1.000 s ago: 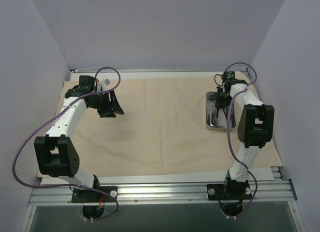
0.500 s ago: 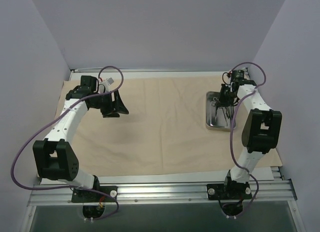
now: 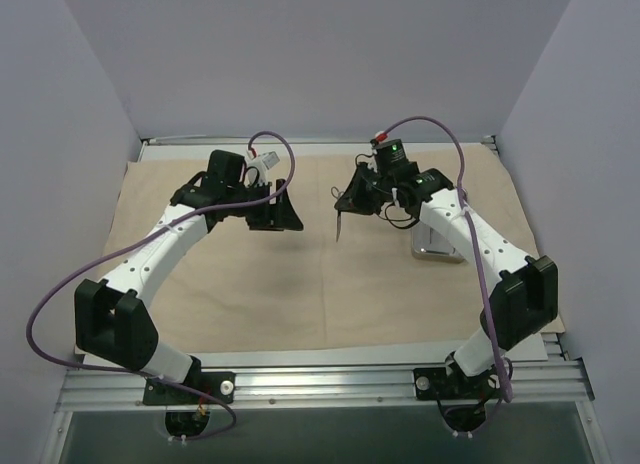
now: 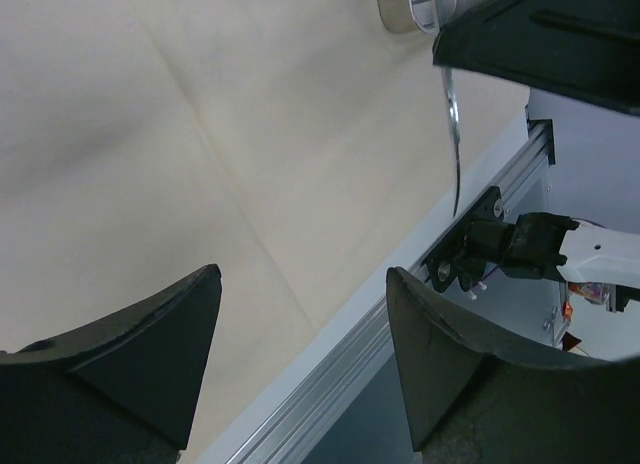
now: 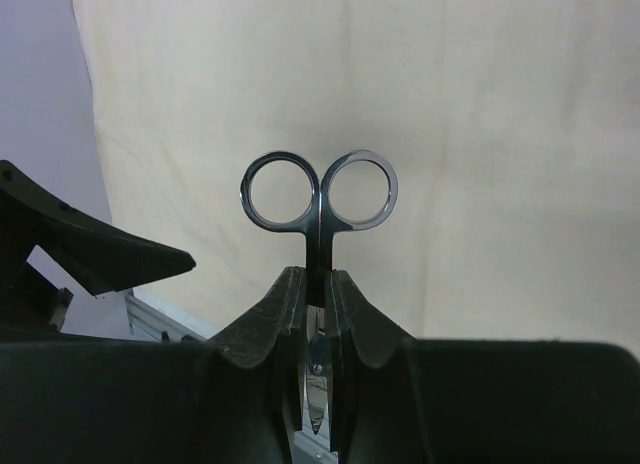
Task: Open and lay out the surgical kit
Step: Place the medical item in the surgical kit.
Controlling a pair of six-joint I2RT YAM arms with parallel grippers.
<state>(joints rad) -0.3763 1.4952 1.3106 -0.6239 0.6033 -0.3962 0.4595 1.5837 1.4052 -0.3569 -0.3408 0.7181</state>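
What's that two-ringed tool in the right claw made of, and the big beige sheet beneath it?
The thin silver ring-handled tool pinched in the right claw looks like polished steel: mirror-bright rings, sharp highlights. The beige sheet looks like matte cloth, given soft creases and fold lines; a paper drape is possible.

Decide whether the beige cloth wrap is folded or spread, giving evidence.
Spread. The cloth wrap lies flat, one layer with only faint creases, and the steel tray sits on it.
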